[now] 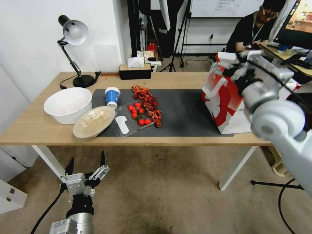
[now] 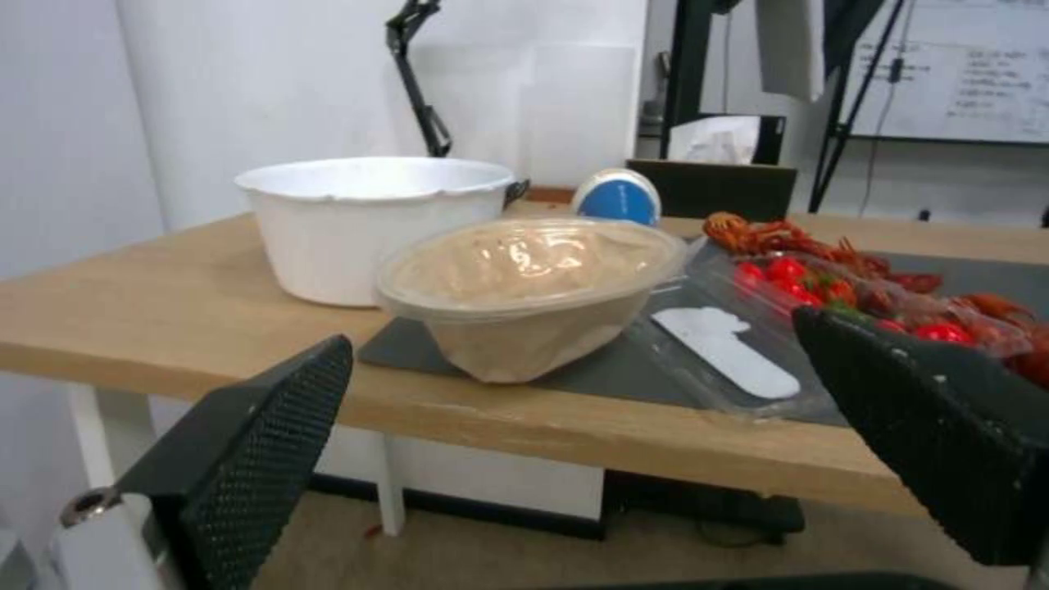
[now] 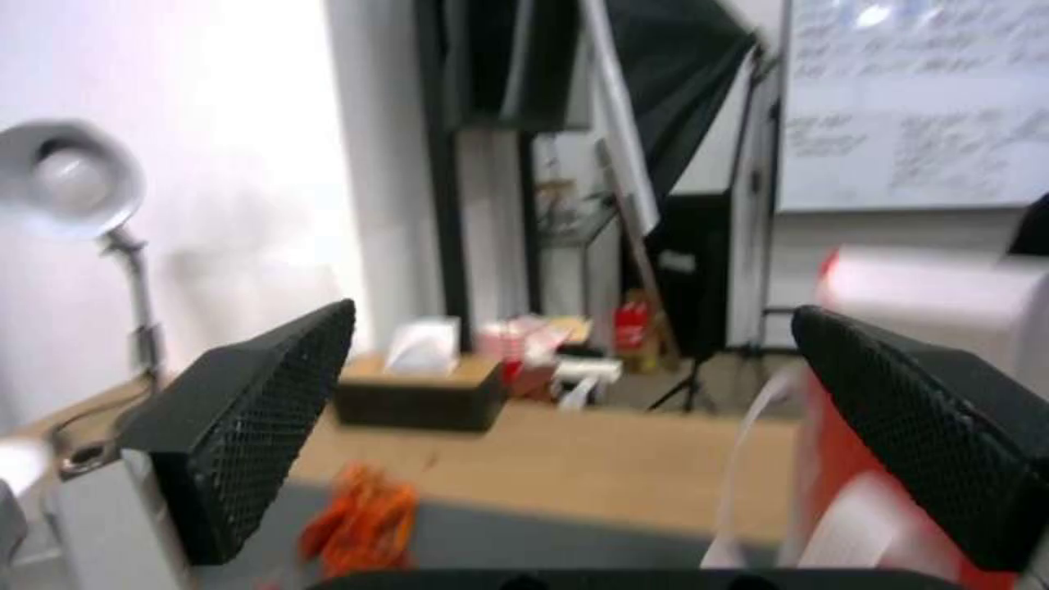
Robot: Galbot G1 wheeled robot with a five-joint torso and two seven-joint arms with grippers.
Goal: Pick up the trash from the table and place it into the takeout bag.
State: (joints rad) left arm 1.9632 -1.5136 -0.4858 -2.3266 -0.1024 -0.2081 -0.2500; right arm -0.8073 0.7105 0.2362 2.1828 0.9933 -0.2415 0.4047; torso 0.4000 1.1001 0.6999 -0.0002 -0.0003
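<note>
I have the right gripper [image 3: 574, 442] raised over the top of the takeout bag [image 1: 222, 104] at the right end of the table [image 1: 35, 125], its fingers spread wide with nothing between them. My left gripper [image 1: 86, 163] is held just in front of the table's near edge, also wide open and empty. On the dark mat [image 1: 185, 112] the blue-and-white paper cup [image 1: 112, 96] lies beside the white bowl [image 1: 68, 104], with the beige oval lidded bowl just in front.

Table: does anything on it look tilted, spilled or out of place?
Yes. The beige lidded bowl sits tilted beside the white bowl, partly on the dark mat and partly on bare wood. Red crayfish shells lie loose on the mat, in no container.
</note>
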